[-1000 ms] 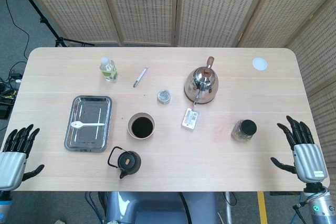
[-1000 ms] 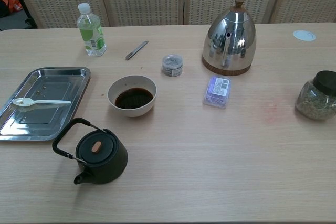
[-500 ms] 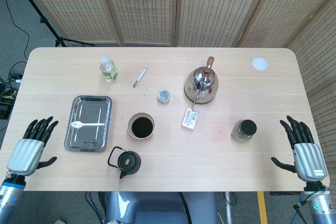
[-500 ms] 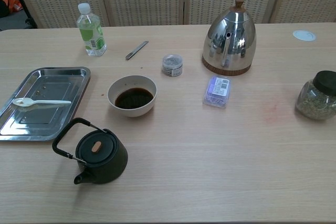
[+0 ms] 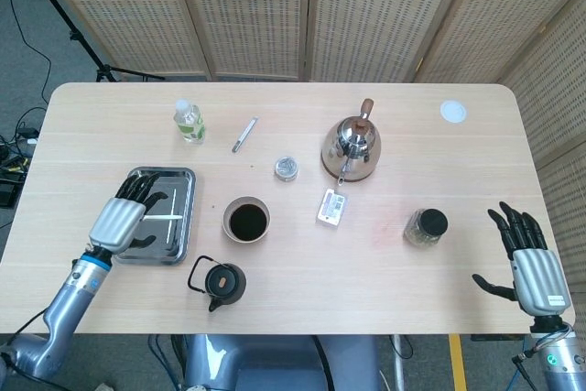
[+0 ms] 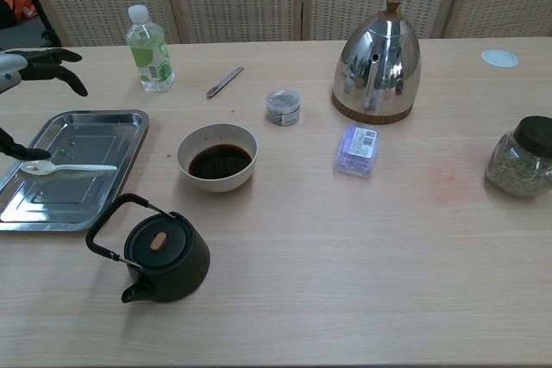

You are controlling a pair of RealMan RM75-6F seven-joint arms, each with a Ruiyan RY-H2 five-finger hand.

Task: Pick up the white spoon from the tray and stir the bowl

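At the left of the head view, the left hand (image 5: 122, 215) hangs over the metal tray (image 5: 184, 226) with its fingers spread and nothing in them. In the chest view the same hand shows only at the far left edge, its dark fingertips (image 6: 53, 59) apart beyond the tray's far left corner and its thumb tip close to the spoon's bowl end; whether it touches cannot be told. The white spoon (image 6: 67, 167) lies flat inside the tray, bowl end to the left, handle pointing right.

Above the tray, in the upper left of the frame, stands a small plastic bottle (image 5: 189, 121) with a green label. To its right a slim metal tool (image 5: 244, 134) lies on the table (image 5: 302, 299). Below the tray's right corner sits a black teapot (image 5: 221, 283) with its handle raised. Just right of the tray, near the middle of the frame, is the bowl (image 5: 246, 220), holding a dark liquid.

Right of centre stand a small round tin (image 5: 286, 168), a shiny steel kettle (image 5: 352, 146) on a wooden base, and a small purple packet (image 5: 332, 206) below it. Further right is a glass jar (image 5: 426, 226) with a black lid, and in the upper right a white disc (image 5: 452, 112).

At the lower right corner, the right hand (image 5: 531, 265) is over the table, fingers spread, empty.
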